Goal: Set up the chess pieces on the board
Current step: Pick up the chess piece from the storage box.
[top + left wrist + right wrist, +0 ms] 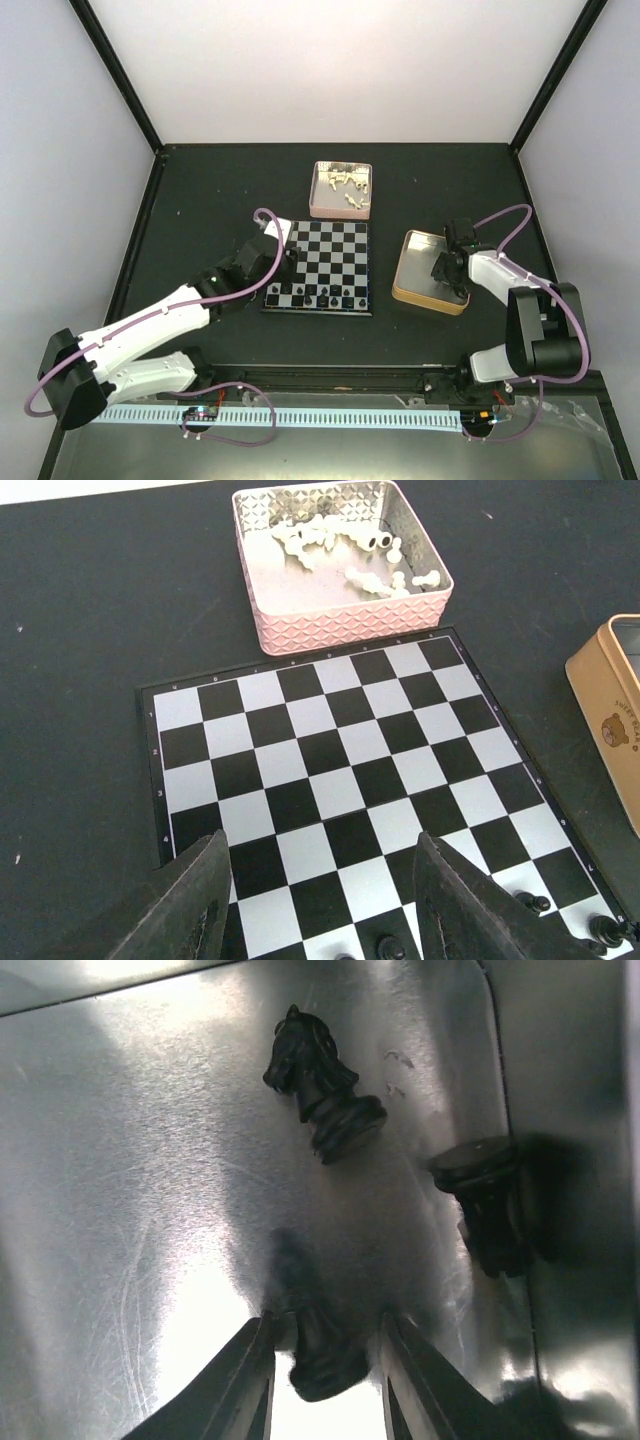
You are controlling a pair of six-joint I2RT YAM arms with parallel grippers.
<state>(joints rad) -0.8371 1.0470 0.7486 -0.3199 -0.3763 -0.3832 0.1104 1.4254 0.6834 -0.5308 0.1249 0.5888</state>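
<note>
Board: the chessboard [330,780] lies flat mid-surface, within reach of both arms. A few black pieces [530,900] stand along its near edge.
Left fingers: the left fingers [190,900] are spread apart above the board's near rows, with nothing between them.
Right fingers: the right fingers [250,1380] are down inside the gold tin [430,270], one each side of a black piece [325,1360]. I cannot tell whether they pinch it yet.
Tin stock: a black knight [320,1085] lies on its side and another dark piece [490,1205] lies against the wall, both loose supply.
Pink tin [340,620]: sits just beyond the board's far edge, heaped with white pieces [330,535], presumably for that side.
</note>
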